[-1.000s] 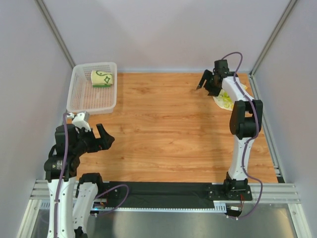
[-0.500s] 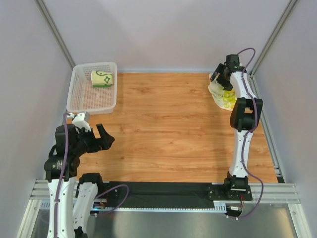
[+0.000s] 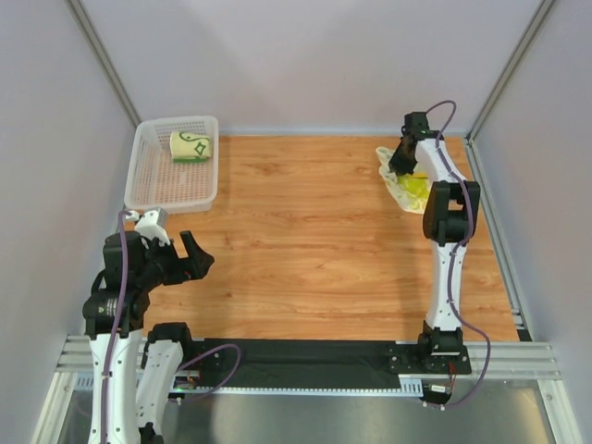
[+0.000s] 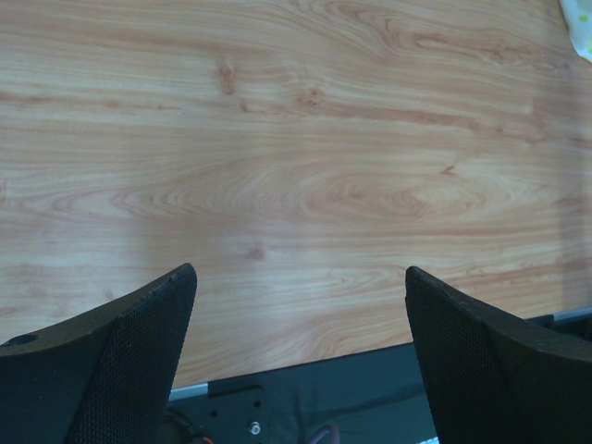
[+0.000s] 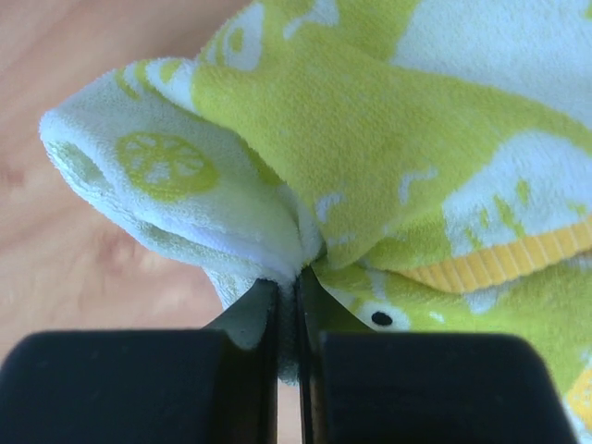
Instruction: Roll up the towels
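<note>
I read this job as about half done. In the top view, the green-lined towel [image 3: 191, 146] sits as a tight roll inside the white mesh basket [image 3: 153, 190] at the upper left of the frame, so I count that one finished and stowed.

The other one, the yellow-green towel [image 3: 410, 191], is at the upper right of the same view, bunched and crumpled rather than flat. Nothing about it looks rolled.

My right arm [image 3: 450, 208] reaches up to it. In the right wrist view its jaws are pinched nearly shut on a gathered fold of the cloth [image 5: 370, 120], with the yellow edge band showing at the right of that frame and bare wood at the left. From overhead I cannot say for sure whether the cloth is lifted or partly resting on the surface [image 3: 305, 240]; it looks to me as if some of it hangs from the grip.

My left arm [image 3: 139, 268] sits at the lower left of the top view, well apart from both towels. Its jaws are spread wide with nothing between them, and its wrist camera shows only wood grain and the table's dark front edge plus a sliver of the second towel at the upper right corner.

What is left, as I judge it, is to spread this towel flat, roll it up, and probably set it beside the first.
</note>
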Tool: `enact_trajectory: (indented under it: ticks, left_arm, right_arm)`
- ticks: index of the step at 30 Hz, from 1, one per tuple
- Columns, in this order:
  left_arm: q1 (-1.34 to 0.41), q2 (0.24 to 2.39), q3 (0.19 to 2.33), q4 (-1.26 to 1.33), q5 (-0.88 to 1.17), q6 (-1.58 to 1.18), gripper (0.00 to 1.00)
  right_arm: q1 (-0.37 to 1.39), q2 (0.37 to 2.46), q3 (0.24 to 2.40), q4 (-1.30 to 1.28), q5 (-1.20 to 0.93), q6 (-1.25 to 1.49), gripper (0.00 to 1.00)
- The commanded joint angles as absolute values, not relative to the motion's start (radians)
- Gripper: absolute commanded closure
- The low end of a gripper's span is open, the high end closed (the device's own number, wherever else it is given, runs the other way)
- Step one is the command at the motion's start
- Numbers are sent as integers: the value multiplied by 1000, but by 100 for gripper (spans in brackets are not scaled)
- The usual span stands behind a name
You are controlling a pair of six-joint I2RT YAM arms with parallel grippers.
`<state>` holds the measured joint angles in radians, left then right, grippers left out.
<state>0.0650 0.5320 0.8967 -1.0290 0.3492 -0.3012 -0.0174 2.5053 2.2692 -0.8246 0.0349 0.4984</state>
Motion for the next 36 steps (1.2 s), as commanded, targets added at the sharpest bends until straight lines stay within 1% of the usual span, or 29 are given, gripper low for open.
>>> enact_trajectory:
  ticks: [1, 2, 3, 4, 5, 6, 7, 8, 9, 10, 11, 12, 13, 14, 16, 18, 20, 21, 22, 25, 27, 28, 30, 31, 32, 33, 34, 35, 36]
  left_arm:
    - [60, 537, 897, -1029, 344, -302, 1]
    - [61, 544, 900, -1032, 342, -302, 1]
    - [60, 546, 902, -1040, 327, -304, 2]
    - [61, 545, 903, -1040, 327, -304, 2]
    - [61, 546, 907, -1040, 327, -302, 2]
    - [60, 545, 910, -1042, 330, -302, 2]
    - [60, 545, 919, -1046, 336, -298, 3]
    - [60, 538, 928, -1052, 318, -299, 4]
    - [61, 532, 940, -1086, 308, -311, 4]
    - [60, 531, 978, -1106, 308, -331, 4]
    - [60, 519, 1001, -1123, 311, -348, 5]
    - [61, 511, 1023, -1135, 322, -363, 5]
    - [61, 503, 1055, -1147, 327, -379, 5]
    - [60, 496, 1069, -1153, 331, -411, 5]
    - [61, 497, 1094, -1181, 342, -443, 9]
    - [61, 494, 1095, -1192, 365, -489, 11]
    - [60, 479, 1091, -1181, 376, -523, 12]
    - [61, 477, 1085, -1160, 377, -532, 11]
    - [60, 497, 1081, -1151, 383, -538, 1]
    - [51, 552, 1095, -1109, 407, -549, 0]
    - [19, 618, 1109, -1057, 365, -557, 1]
    - [-54, 649, 1135, -1043, 335, -574, 0]
    - [-185, 774, 1189, -1042, 150, -597, 0]
    - [-366, 831, 1268, -1048, 58, -615, 0]
    - [-458, 964, 1317, -1054, -104, -617, 1]
    - [-538, 1039, 1372, -1084, -171, -615, 0]
    - [-663, 1119, 1485, -1104, -226, -604, 0]
    - [-711, 1276, 1543, -1120, -300, -594, 0]
    - [-783, 1352, 1637, -1130, -319, -580, 0]
  right_arm:
    - [98, 2282, 2076, -824, -44, 488, 100]
    - [144, 2150, 2006, -815, -46, 501, 100]
    - [170, 2082, 1821, -766, -58, 509, 100]
    - [228, 1994, 1730, -734, -98, 521, 100]
    - [259, 1853, 1648, -709, -109, 525, 95]
    - [288, 1779, 1553, -656, -124, 517, 66]
    - [314, 1725, 1457, -667, -111, 511, 43]
    - [339, 1682, 1416, -690, -95, 514, 25]
    - [341, 1581, 1381, -705, -92, 514, 19]
    - [339, 1534, 1311, -704, -97, 515, 10]
    - [341, 1484, 1290, -709, -88, 512, 4]
    - [338, 1442, 1278, -754, -72, 514, 3]
    - [339, 1358, 1258, -761, -65, 508, 2]
    - [339, 1323, 1215, -764, -64, 506, 0]
    - [339, 1232, 1180, -785, -67, 512, 0]
    - [337, 1188, 1120, -782, -98, 512, 0]
    - [339, 1186, 1092, -776, -123, 502, 0]
    - [339, 1193, 1077, -775, -133, 489, 0]
    - [328, 1204, 1071, -775, -164, 485, 0]
    - [298, 1250, 1034, -747, -274, 494, 1]
    - [267, 1247, 1000, -697, -317, 514, 2]
    - [261, 1240, 971, -684, -342, 538, 2]
    - [255, 1215, 937, -616, -371, 561, 3]
    - [255, 1203, 887, -585, -423, 580, 3]
    - [258, 1189, 862, -556, -446, 615, 3]
    - [259, 1160, 841, -525, -455, 627, 3]
    - [259, 1143, 827, -531, -428, 635, 3]
    - [259, 1126, 809, -537, -401, 649, 2]
    - [259, 1082, 802, -560, -331, 655, 1]
